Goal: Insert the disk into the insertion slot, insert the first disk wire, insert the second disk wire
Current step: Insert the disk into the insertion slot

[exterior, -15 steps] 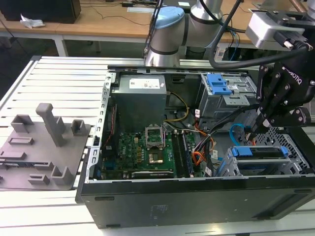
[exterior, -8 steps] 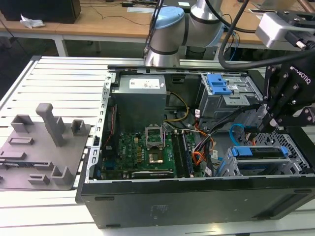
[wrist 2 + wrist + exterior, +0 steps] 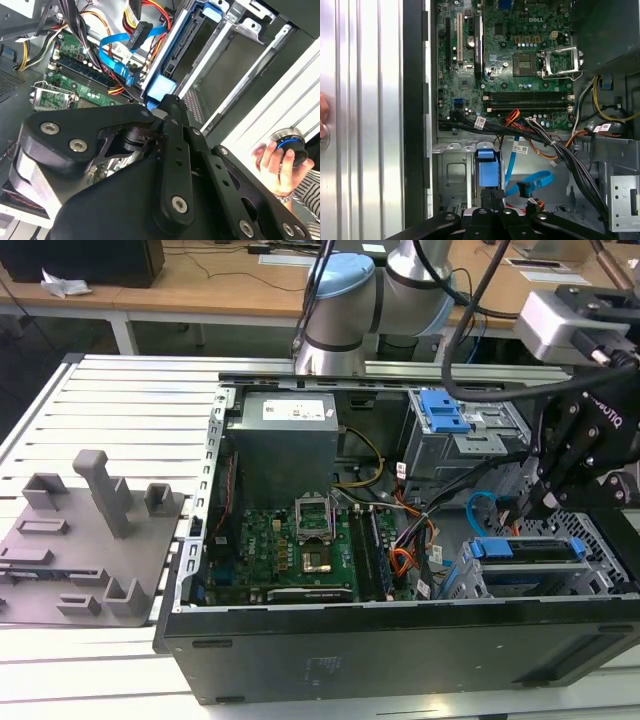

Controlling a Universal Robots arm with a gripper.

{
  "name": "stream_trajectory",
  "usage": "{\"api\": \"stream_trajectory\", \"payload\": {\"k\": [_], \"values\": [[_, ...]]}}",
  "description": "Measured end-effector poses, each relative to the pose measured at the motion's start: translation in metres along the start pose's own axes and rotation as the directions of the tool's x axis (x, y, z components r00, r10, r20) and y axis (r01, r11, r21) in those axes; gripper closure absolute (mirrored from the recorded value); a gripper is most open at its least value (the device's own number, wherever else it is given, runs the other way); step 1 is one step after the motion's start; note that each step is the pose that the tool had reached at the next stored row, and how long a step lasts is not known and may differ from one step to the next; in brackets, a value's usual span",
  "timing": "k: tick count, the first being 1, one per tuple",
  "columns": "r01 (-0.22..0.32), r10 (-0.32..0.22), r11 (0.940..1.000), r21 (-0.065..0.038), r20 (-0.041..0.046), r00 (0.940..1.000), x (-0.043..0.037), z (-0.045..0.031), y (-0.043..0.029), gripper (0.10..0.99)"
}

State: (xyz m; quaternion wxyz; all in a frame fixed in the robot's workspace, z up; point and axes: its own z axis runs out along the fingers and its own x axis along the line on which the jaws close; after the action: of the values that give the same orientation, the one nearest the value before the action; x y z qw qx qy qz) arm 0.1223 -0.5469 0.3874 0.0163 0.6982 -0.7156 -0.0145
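Slatted aluminium table (image 3: 120, 390), wooden desks (image 3: 200, 285) behind: an open computer case (image 3: 400, 640) lies on its side. My claw (image 3: 493, 194), fingers pressed together with nothing between them, rests at the blue end of the disk (image 3: 486, 167). The disk sits in the silver drive cage (image 3: 468, 580), at the case's corner on the exterior view's right. That step looks done, or nearly so. A blue cable (image 3: 535, 179) lies loose beside the cage with its plug free, so both wires seem left to do.

Disk (image 3: 527, 550) in insertion slot (image 3: 468, 582) — claw (image 3: 537, 506) above
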Motion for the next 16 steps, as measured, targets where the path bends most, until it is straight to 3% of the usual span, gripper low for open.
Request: {"api": "stream_trajectory", "payload": {"k": [4,7,10,16], "values": [[0.000,0.000,1.0000,0.000,0.0000,1.0000,-0.0001,0.0065,-0.0021,0.980],[0.000,0.000,1.0000,0.000,0.0000,1.0000,-0.0004,0.0088,-0.0090,0.980],[0.000,0.000,1.0000,-0.001,0.0002,1.0000,-0.0005,0.0173,-0.0123,0.980],[0.000,0.000,1.0000,-0.001,0.0001,1.0000,-0.0005,0.0217,-0.0158,0.980]]}}
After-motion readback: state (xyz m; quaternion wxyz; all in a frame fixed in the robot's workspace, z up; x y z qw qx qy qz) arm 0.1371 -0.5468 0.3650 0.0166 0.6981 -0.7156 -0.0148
